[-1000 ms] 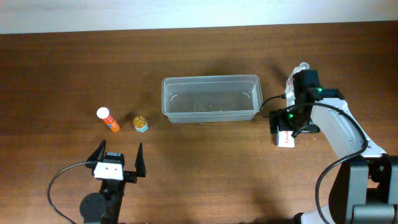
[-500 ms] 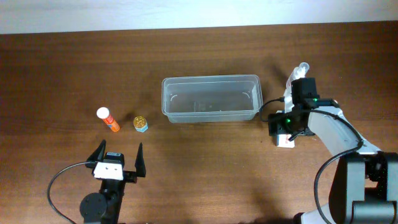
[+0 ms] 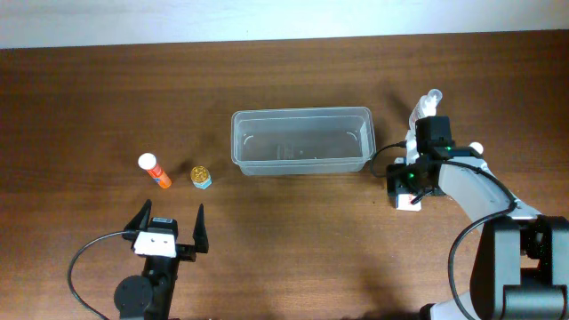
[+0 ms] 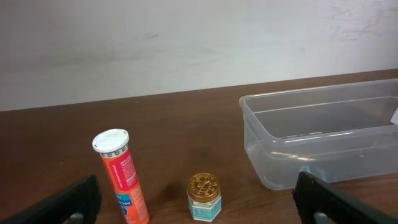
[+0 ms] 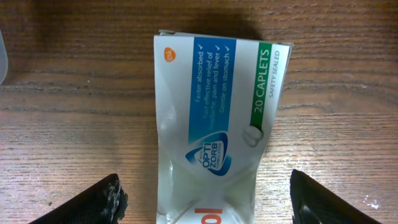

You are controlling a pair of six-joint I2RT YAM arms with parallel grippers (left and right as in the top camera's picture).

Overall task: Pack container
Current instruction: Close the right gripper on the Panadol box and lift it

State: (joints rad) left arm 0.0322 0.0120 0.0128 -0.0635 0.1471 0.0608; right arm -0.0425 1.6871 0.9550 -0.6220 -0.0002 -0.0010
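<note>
Container sitting empty on table, box lying near its right end, being straddled by right gripper, jaws spread wide, nothing gripped, left gripper being held wide open, empty.

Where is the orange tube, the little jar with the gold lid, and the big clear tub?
Orange tube (image 4: 123, 180), left wrist view, on its orange label.
Little jar (image 4: 204, 186), left wrist view, on its gold lid.
Clear tub (image 3: 302, 164), overhead view, on its near wall.

Box reads "OPTIZORB" — "20 CAPLETS" — "SAFETY SEALED".
</note>
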